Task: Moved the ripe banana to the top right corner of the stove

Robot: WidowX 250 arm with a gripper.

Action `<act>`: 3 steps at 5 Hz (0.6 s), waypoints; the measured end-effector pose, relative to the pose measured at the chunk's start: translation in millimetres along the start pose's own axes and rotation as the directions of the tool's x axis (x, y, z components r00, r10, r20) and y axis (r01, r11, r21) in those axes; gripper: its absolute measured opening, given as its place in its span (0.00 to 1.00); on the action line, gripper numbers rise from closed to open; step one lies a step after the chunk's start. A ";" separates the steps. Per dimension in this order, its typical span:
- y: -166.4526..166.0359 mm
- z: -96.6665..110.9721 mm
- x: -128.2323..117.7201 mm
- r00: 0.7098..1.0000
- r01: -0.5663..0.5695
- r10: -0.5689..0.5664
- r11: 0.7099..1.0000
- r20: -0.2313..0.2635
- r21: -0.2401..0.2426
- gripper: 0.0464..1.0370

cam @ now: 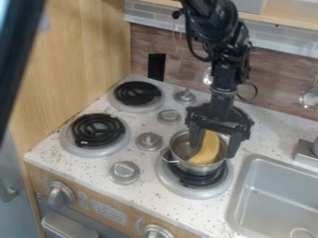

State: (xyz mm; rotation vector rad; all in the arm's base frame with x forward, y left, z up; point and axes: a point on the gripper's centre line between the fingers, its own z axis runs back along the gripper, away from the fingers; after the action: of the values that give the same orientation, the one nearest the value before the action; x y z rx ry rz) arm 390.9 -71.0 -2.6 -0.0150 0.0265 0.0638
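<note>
The black gripper (214,149) hangs over the small metal pot, its two fingers wide apart. One finger dips inside the pot and the other is at its right side. Between them lies the yellow banana (207,151), leaning upright in the pot (181,147), with a visible gap to the right finger. The pot rests on the front right burner of the stove (162,189). Behind the gripper, the back right burner is mostly hidden.
Two black coil burners stand at the left, one at the back (137,93) and one in front (97,130). Grey knobs (149,141) run between the burner columns. A sink (273,195) is at the right, and a wood-look wall rises behind.
</note>
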 end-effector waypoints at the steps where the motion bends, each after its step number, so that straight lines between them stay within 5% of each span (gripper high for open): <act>1: 6.0 -2.2 13.9 1.000 -0.007 0.007 1.000 0.001 0.017 0.96; 2: 15.0 -0.6 18.1 1.000 -0.026 0.026 0.999 0.004 0.022 0.96; 3: 12.2 -2.1 21.2 1.000 -0.015 0.016 1.000 0.023 -0.025 0.96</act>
State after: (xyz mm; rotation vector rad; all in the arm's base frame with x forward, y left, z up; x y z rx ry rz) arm 411.2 -57.6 -5.5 -0.0389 0.0029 0.0799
